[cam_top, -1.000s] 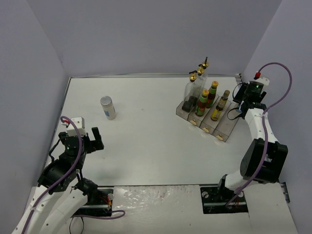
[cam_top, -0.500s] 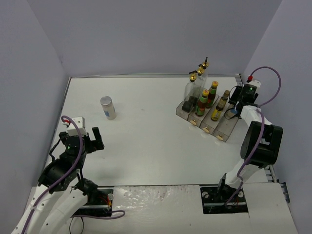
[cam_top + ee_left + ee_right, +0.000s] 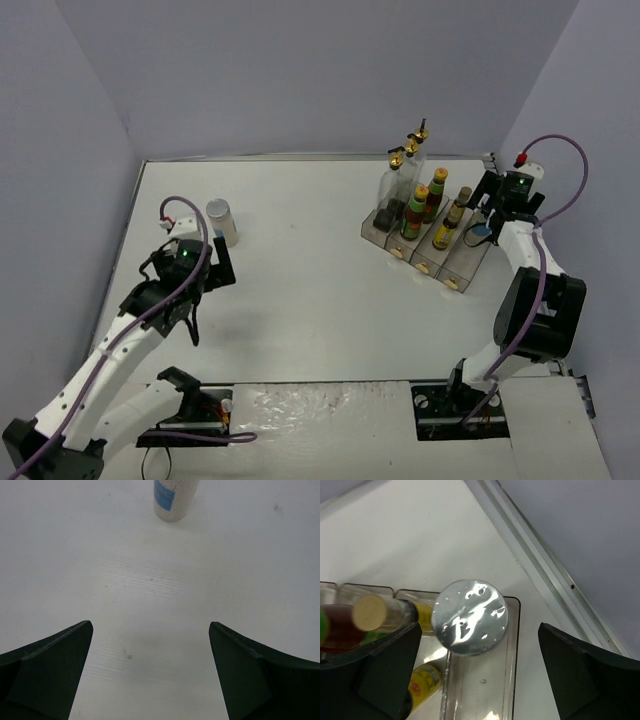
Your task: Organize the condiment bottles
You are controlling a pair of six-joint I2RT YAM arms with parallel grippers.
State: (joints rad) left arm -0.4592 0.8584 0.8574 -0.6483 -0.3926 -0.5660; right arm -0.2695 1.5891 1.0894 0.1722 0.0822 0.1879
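One white shaker with a silver lid stands alone on the table at left; its base shows at the top of the left wrist view. My left gripper is open just short of it, nothing between the fingers. A second shaker's silver lid stands in the far end of the rack's rightmost compartment. My right gripper hangs open above it, fingers apart on both sides. Glass bottles with gold pourers, red-sauce bottles and dark yellow-labelled bottles fill the other compartments.
The clear plastic rack lies at an angle at the right rear of the table. The table's raised right edge and the side wall run close behind the right gripper. Both arm bases sit at the near edge.
My right gripper has opened and let go of the shaker in the rack. My left arm has reached forward, bringing its open gripper close to the lone shaker.
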